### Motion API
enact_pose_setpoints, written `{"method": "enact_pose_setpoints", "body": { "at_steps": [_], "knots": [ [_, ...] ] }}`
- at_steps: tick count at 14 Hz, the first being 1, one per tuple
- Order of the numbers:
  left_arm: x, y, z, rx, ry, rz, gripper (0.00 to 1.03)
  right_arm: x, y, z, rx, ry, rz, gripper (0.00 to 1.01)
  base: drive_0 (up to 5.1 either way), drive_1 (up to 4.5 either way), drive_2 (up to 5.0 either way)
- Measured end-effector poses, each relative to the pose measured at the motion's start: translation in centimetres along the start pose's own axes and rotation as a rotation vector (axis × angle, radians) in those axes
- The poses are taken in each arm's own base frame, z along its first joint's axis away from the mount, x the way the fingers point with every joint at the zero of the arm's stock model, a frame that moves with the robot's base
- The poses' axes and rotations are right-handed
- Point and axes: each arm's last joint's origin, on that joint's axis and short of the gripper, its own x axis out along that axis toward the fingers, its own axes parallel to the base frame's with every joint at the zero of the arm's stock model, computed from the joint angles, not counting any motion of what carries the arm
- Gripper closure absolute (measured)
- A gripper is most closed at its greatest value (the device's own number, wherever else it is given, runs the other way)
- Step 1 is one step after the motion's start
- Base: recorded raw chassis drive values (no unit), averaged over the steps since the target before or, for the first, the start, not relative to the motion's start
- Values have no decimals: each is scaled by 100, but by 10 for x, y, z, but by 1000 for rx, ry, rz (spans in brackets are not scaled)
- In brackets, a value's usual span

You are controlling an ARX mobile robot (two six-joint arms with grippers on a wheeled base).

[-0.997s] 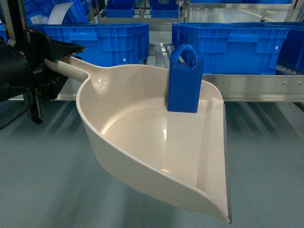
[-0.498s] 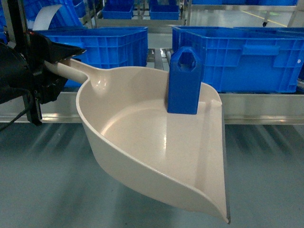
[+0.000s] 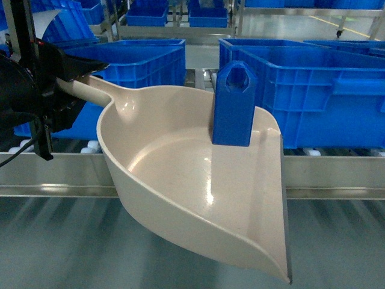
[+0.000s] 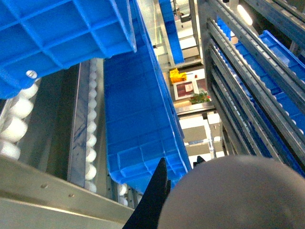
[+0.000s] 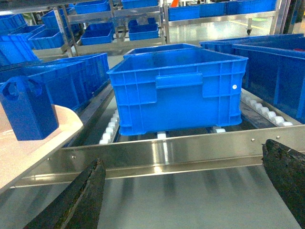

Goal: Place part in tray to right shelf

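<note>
The beige tray (image 3: 198,180) hangs in the air in the head view, and my left gripper (image 3: 72,75) is shut on its long handle at the left. The blue part (image 3: 234,105) stands upright inside the tray near its far wall. Just behind the tray runs the right shelf's shiny front rail (image 3: 337,180). In the left wrist view a black finger (image 4: 152,200) lies against the tray's rounded beige handle (image 4: 238,195). My right gripper (image 5: 183,191) is open and holds nothing, low in front of the rail (image 5: 167,155), with the part (image 5: 27,109) and the tray (image 5: 28,152) to its left.
Large blue crates (image 3: 313,90) (image 3: 138,60) sit on the shelf's white rollers (image 3: 90,144), with a narrow gap between them behind the part. One crate (image 5: 176,88) stands straight ahead of the right gripper. More racks with crates stand further back.
The shelf and its crates have grown larger and the front rail has dropped lower in the head view, so I am closer to it. The tray, part and left gripper keep their places.
</note>
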Motion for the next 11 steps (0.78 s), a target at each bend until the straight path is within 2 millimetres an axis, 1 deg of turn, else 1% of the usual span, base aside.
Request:
{"method": "enact_pose_setpoints", "body": {
  "at_steps": [3, 11],
  "knots": [
    [0, 0, 0, -1, 1, 3, 91, 0, 0, 0, 0, -1, 0, 3, 9, 413, -395],
    [0, -1, 1, 4, -2, -4, 91, 0, 0, 0, 0, 1, 0, 3, 0, 0, 0]
  ]
}}
